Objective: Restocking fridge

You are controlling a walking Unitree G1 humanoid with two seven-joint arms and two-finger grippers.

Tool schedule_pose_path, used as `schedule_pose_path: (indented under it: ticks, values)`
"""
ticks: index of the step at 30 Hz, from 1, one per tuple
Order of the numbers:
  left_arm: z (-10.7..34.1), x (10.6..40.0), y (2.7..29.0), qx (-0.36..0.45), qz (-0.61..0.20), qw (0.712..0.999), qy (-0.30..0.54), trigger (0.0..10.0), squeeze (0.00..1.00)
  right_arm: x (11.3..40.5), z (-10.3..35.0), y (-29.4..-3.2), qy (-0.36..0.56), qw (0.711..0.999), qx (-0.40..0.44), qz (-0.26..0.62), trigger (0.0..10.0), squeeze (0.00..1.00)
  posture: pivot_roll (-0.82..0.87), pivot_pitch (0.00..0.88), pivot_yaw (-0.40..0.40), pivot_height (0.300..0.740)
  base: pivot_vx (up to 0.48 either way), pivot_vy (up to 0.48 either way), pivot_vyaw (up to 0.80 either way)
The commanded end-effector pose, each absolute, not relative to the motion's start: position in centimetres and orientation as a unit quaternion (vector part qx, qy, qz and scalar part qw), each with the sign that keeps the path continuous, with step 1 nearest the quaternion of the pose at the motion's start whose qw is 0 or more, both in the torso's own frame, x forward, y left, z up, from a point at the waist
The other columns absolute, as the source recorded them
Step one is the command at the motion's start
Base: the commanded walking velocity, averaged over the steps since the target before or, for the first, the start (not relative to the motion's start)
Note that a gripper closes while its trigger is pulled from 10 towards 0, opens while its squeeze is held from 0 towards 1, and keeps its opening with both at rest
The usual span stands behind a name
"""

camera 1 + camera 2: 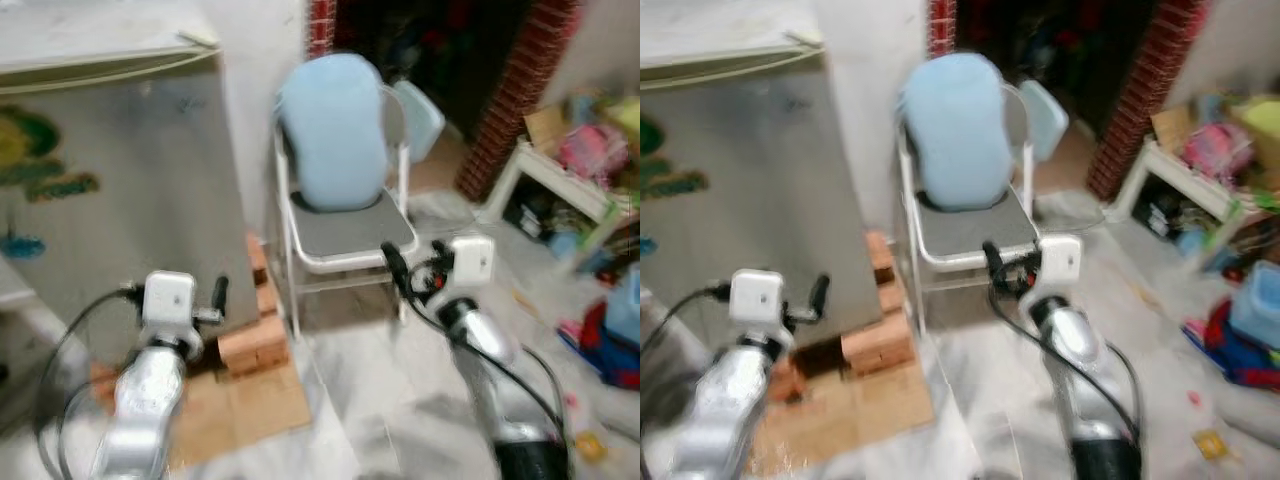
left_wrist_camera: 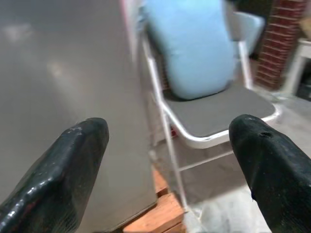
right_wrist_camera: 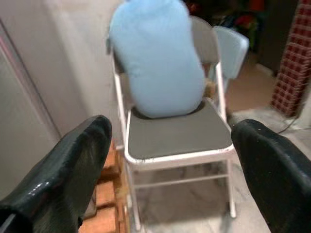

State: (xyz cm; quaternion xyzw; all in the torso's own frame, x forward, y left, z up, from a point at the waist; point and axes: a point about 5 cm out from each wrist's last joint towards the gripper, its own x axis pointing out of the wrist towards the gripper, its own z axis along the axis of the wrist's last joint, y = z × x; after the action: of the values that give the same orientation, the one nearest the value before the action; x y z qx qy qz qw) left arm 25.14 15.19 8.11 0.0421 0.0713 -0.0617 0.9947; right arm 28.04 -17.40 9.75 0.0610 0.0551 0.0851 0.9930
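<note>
- So far nothing looks restocked: the fridge (image 1: 120, 190) stands at about ten o'clock with its door shut, raised on bricks (image 1: 255, 340) over a cardboard sheet (image 1: 250, 405).
- Left pincer (image 2: 165, 160) has its fingers spread wide and holds nothing; it sits low at seven o'clock, in front of the fridge's door.
- Right pincer (image 3: 170, 160) is likewise spread wide and empty, at about one o'clock, facing a folding chair (image 1: 345, 240).
- That chair, at twelve o'clock, carries a pale blue cushion (image 1: 335, 130); no food or bottles can be made out on it.
- Clutter and a white rack (image 1: 560, 185) lie at two o'clock, too blurred to sort.
- My judgement: the job is at its start, with fetching goods, opening the door and loading all left.
</note>
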Motion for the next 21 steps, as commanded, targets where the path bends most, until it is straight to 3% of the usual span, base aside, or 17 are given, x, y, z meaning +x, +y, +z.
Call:
schedule_pose_path:
  ticks: [1,13,21]
  values:
    - [8.9,25.4,15.8,0.053,-0.061,0.995,0.064,10.0,0.0,28.3,10.8,-16.3,0.039,0.992,0.06,0.107,10.0,0.0,0.05,0.0,-0.022,0.74,0.0,0.48,-0.8]
    - [8.0,24.3,14.3,-0.01,-0.113,0.989,0.099,10.0,0.0,26.7,11.0,-17.6,0.058,0.99,0.029,0.128,10.0,0.0,0.01,0.0,-0.011,0.74,0.0,0.476,-0.8]
    - [8.1,24.6,13.5,0.014,-0.186,0.977,0.104,10.0,0.0,25.9,11.2,-18.8,0.079,0.989,0.046,0.117,10.0,0.0,-0.03,0.0,0.039,0.74,0.0,0.477,-0.8]
